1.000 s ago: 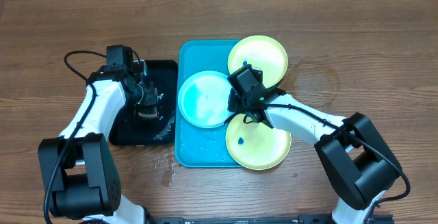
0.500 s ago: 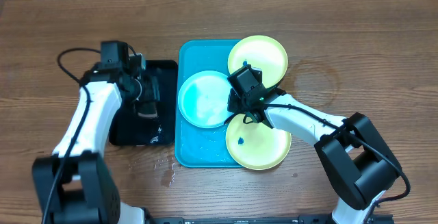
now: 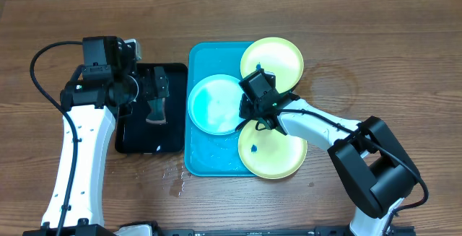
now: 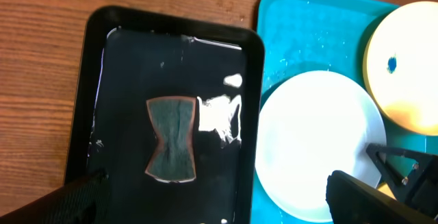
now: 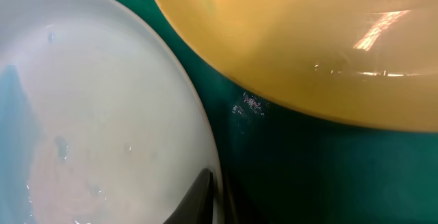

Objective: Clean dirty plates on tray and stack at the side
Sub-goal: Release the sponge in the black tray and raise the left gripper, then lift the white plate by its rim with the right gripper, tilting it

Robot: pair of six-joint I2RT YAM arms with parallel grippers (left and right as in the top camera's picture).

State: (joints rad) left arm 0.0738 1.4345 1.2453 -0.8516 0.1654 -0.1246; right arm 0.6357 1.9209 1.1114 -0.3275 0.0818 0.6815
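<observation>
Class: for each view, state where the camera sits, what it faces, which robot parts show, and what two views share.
Overhead: above table, looking down on blue tray, black tray; left arm, right arm show.
Left wrist: over black tray, looking down at sponge; left fingers show.
Right wrist: low over blue tray, facing cyan plate, yellow plate; right fingers show.
Shared: cyan plate.

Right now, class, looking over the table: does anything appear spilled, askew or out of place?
Yes. Water droplets lie on the wooden table just off the turquoise tray's near-left corner, so liquid has escaped. The upper yellow plate and lower yellow plate both appear to overhang the tray's right rim.
</observation>
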